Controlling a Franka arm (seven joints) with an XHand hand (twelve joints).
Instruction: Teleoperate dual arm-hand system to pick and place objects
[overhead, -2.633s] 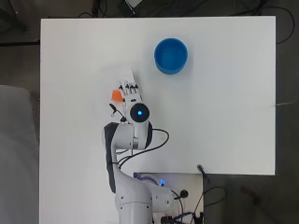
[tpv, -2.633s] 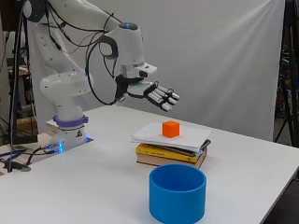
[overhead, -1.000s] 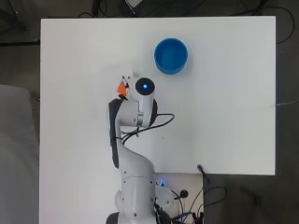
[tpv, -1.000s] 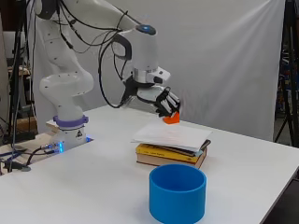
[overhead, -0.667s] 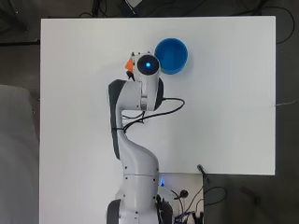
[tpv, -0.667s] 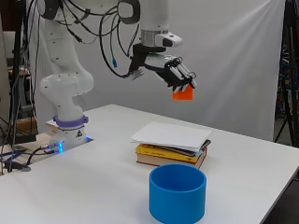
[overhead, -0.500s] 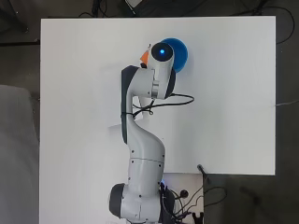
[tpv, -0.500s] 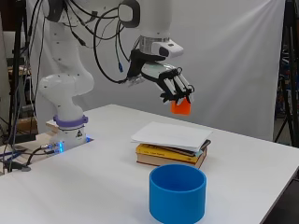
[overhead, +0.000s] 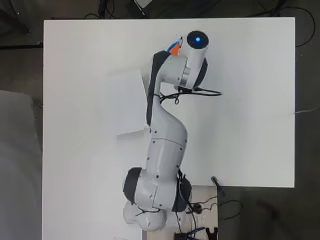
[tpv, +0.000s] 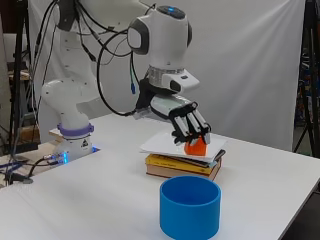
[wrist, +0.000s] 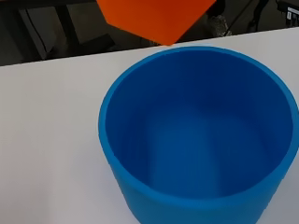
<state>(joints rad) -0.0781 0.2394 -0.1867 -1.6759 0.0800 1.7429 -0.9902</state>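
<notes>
Clearly, an orange block (tpv: 195, 146) is held in the air, pinched under the curled fingers of the black and white hand (tpv: 186, 121), above the blue bowl (tpv: 190, 207). From the wrist, the block (wrist: 154, 16) is seen just over the bowl's rim (wrist: 140, 84), cut off by the picture's edge. The bowl's inside is shown bare and blue, with nothing in it.

From overhead, only a small orange patch of the block (overhead: 174, 48) is seen beside the arm's end; the bowl is mostly hidden beneath the arm there, near the far edge of the table (overhead: 250, 100), and the hand cannot be made out. From the side, the lower part of the block is visible while its top is covered by the fingers (tpv: 192, 125).

A stack of books (tpv: 182, 165) with white sheets of paper (tpv: 165, 144) on top is seen behind the bowl in the side view, lying flat on the table (tpv: 75, 200). From overhead the paper (overhead: 122, 102) shows as a pale rectangle left of the arm, hard to tell from the white surface.

A white curtain (tpv: 250, 65) is hung behind the table, and dark stands (tpv: 307, 75) are seen at the room's edges. Cables (overhead: 200, 207) are gathered at the arm's base by the near edge.
</notes>
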